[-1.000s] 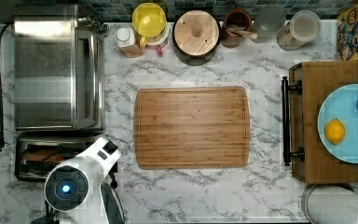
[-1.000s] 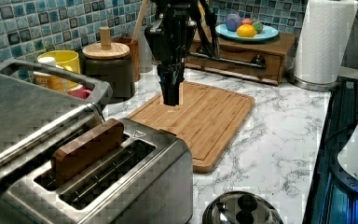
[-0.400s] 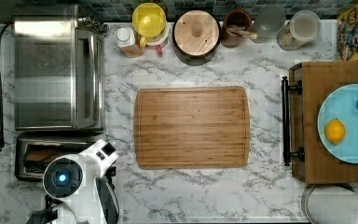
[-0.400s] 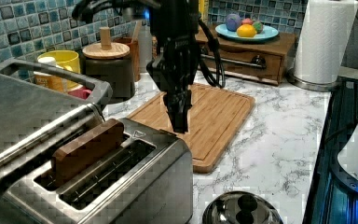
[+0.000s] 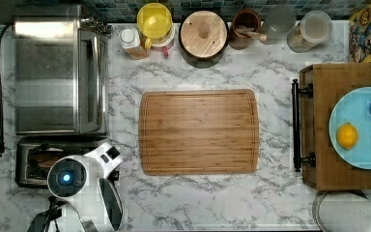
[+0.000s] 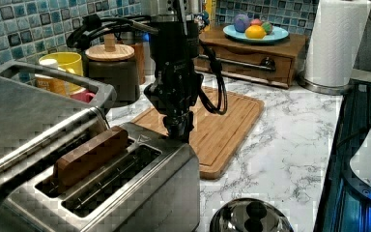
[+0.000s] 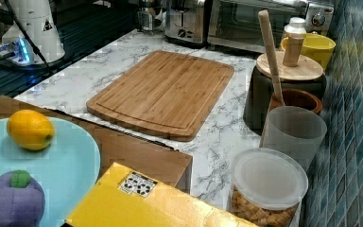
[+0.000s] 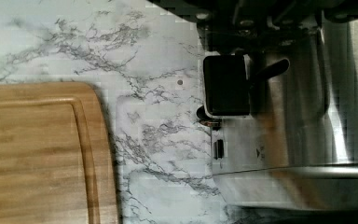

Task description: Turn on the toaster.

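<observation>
The toaster (image 6: pixel 140 193) is a small shiny steel box in the foreground of the left view, with a brown bread slice (image 6: pixel 92 153) standing in one slot. In the top view the toaster (image 5: pixel 31 162) lies at the lower left, half covered by my white arm (image 5: pixel 79 181). My gripper (image 6: pixel 180 131) points straight down, shut, with its tips at the toaster's far end by the top corner. In the wrist view the black fingertips (image 8: pixel 226 86) overlap the toaster's steel edge (image 8: pixel 303 130). A dark bar beside them may be the lever or a reflection.
A large steel toaster oven (image 5: pixel 58 72) stands right beside the toaster. A bamboo cutting board (image 5: pixel 199 131) lies mid-counter. Jars and canisters (image 5: pixel 204 31) line the back wall. A wooden box with a blue fruit plate (image 5: pixel 360 126) and a paper towel roll (image 6: pixel 335 43) stand nearby.
The arm has come almost straight down beside the toaster. Its gripper still stands at the toaster's end.
</observation>
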